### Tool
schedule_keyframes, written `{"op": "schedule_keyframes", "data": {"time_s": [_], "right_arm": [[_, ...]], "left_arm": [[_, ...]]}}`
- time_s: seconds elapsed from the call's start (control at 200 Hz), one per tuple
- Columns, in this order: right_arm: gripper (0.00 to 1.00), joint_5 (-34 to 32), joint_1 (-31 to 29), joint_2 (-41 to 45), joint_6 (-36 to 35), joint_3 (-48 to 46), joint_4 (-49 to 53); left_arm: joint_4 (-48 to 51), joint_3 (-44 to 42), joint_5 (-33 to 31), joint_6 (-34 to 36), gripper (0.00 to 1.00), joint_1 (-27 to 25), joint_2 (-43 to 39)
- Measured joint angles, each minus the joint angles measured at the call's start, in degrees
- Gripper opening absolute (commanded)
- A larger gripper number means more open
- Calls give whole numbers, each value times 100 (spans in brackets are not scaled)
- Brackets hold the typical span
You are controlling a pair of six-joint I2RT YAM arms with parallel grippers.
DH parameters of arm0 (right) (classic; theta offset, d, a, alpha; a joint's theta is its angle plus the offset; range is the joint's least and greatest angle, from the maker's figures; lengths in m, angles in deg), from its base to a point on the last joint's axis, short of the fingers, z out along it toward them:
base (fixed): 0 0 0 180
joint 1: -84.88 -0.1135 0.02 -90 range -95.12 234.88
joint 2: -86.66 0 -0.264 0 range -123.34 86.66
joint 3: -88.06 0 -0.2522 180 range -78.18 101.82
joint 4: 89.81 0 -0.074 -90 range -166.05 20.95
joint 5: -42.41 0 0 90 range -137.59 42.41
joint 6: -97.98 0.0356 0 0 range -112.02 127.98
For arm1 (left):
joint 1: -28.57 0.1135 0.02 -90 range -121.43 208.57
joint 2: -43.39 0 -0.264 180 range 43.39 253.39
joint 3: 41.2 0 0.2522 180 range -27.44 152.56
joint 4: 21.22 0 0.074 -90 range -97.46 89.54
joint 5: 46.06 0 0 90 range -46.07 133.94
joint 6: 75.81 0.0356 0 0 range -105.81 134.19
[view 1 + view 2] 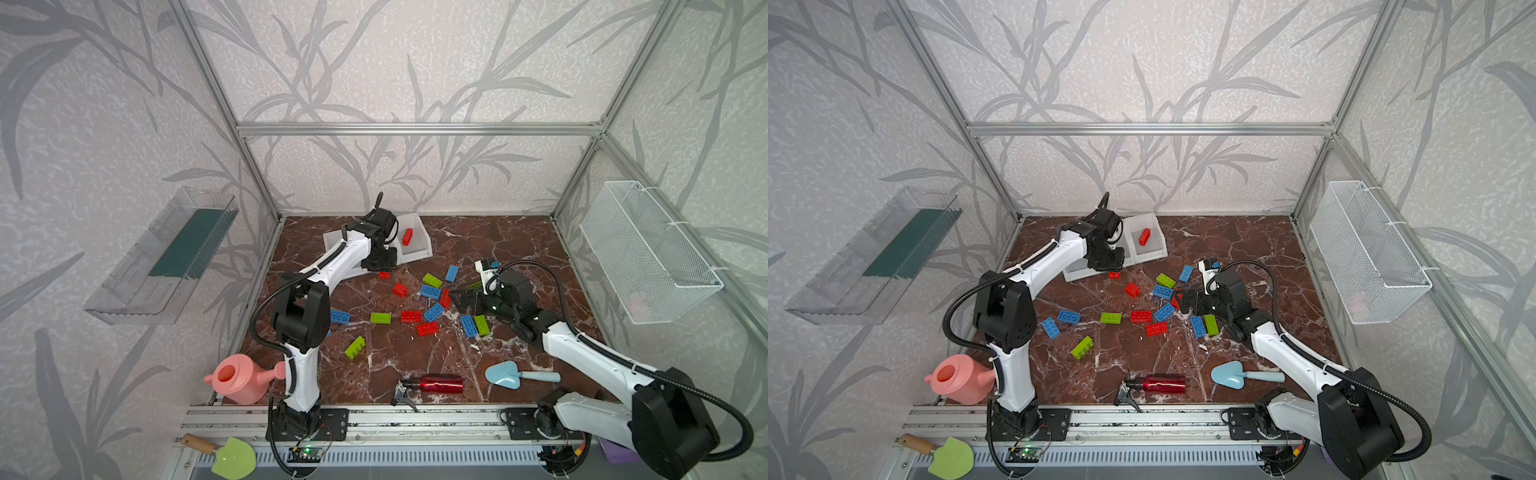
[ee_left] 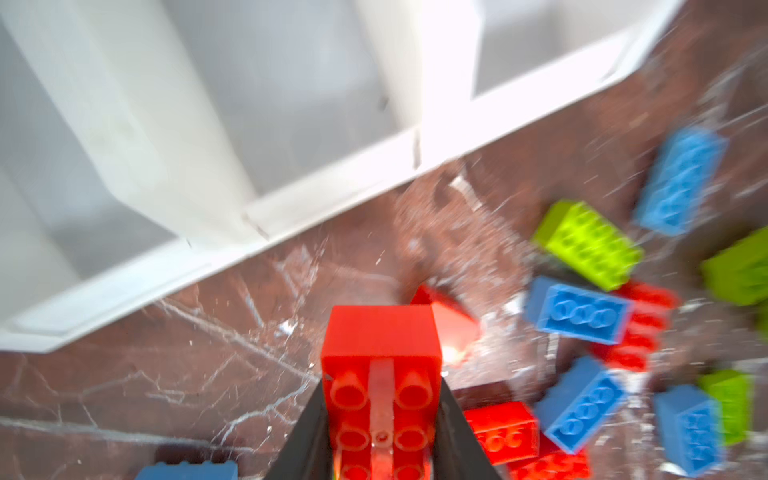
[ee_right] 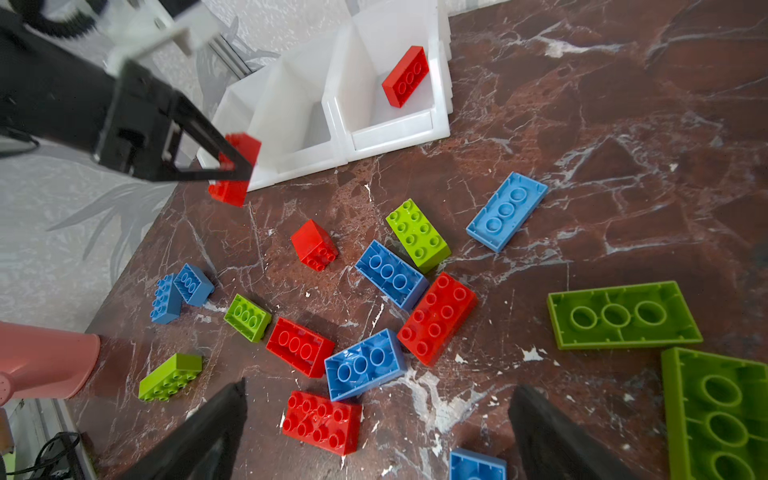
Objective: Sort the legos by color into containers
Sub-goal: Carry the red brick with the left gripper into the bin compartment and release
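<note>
Legos (image 1: 411,316) in red, blue and green lie all over my brown desk (image 1: 498,241), most of them in a loose bunch near the middle.

Far on the left a clear tray (image 1: 166,257) hangs on the wall. A pink watering can (image 1: 241,380) sits at the front left corner of the desk. Next comes a blue lego (image 1: 340,317) beside my left arm (image 1: 349,253), then a green lego (image 1: 354,347) lying on its own.

At the back stand the containers (image 1: 417,252), three white bins joined in a row. A red lego (image 3: 405,77) leans inside the right bin. My left jaws squeeze tight on a second red lego (image 2: 380,353), one tip on each side of it. It is just in front of the low front edge of the bins. It is held clear of the desk.

A red bottle (image 1: 440,383) lies on its side near the front edge.

My right jaws hang wide apart over the right side of the bunch and hold nothing. In the right wrist view a studs-up red lego (image 3: 322,422) and an upside-down blue lego (image 3: 363,363) lie on the desk between the two dark tips. Close by my right arm (image 1: 590,353), another blue lego (image 1: 468,326) and another green lego (image 1: 482,325) lie side by side, touching.

A light blue scoop (image 1: 505,374) lies further right, and a white wire basket (image 1: 652,253) hangs on the right wall.
</note>
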Motion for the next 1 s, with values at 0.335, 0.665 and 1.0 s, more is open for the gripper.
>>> {"op": "schedule_keyframes", "data": {"time_s": [0.335, 0.665, 1.0], "right_arm": [[99, 15, -39, 485, -4, -4, 643], [99, -11, -214, 732, -52, 11, 1394], [99, -155, -431, 817, -157, 280, 2048]], "left_arm": [[411, 2815, 339, 7, 30, 2, 1178], [365, 4280, 695, -105, 30, 59, 2511], [-57, 5075, 1185, -422, 40, 308, 3418]]}}
